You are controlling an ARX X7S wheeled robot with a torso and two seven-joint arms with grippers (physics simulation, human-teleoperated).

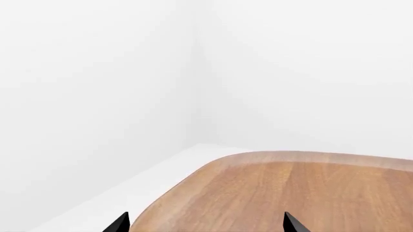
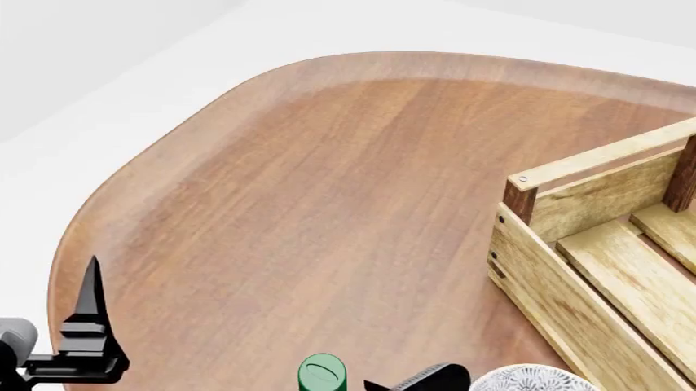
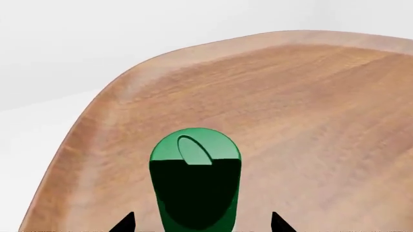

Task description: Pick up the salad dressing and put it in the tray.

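The salad dressing shows only as its dark-green screw cap [image 2: 322,374] at the near edge of the head view. In the right wrist view the cap [image 3: 195,159] stands between my right gripper's two black fingertips [image 3: 126,223], with a gap on each side. My right gripper [image 3: 201,224] is open around it. The tray [image 2: 592,244], a light-wood slatted crate with dark-brown posts, stands at the right of the table. My left gripper [image 1: 206,225] is open and empty at the table's near left edge; one of its fingers [image 2: 94,303] shows at the lower left of the head view.
A patterned white-grey bowl [image 2: 529,380] sits at the near edge, between the right gripper and the crate. The rounded wooden table [image 2: 326,204] ends at white floor and walls on the left and far side.
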